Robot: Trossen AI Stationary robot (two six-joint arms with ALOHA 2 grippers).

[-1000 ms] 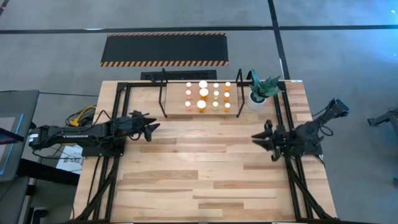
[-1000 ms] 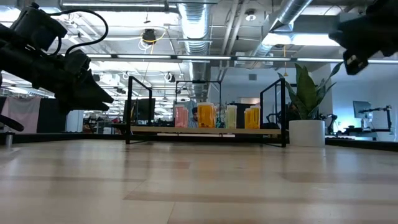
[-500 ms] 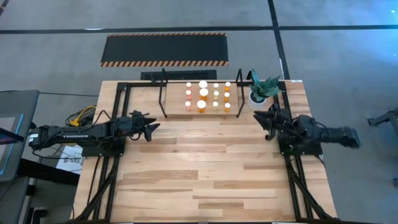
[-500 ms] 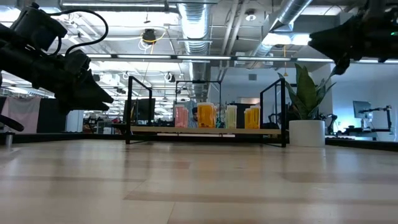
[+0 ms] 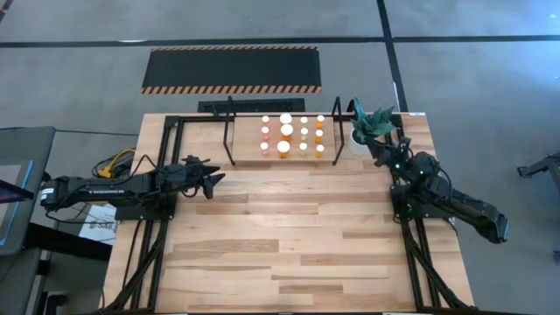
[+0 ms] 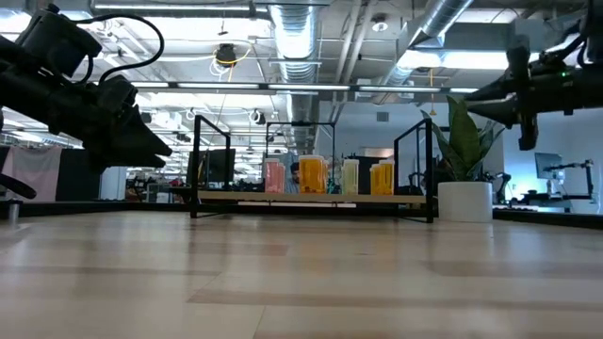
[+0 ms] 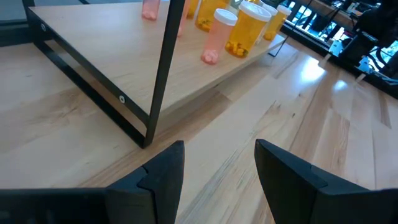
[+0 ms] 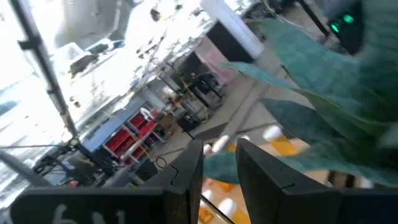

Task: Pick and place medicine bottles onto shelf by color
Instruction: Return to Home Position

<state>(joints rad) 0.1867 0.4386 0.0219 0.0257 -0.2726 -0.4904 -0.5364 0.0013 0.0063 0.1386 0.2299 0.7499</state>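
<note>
The medicine bottles [image 5: 293, 133] stand in rows across the middle and right of the shelf [image 5: 246, 140], at upper centre of the high view. The left gripper [image 5: 215, 179], at centre-left, has its jaws about half open and empty. The right gripper [image 5: 380, 150], just beside the potted plant [image 5: 371, 118] at upper right, has its jaws slightly parted, holding nothing.

Bright overhead strip lights [image 6: 236, 86], soft sheen on table [image 6: 301, 282], faint shadows
</note>
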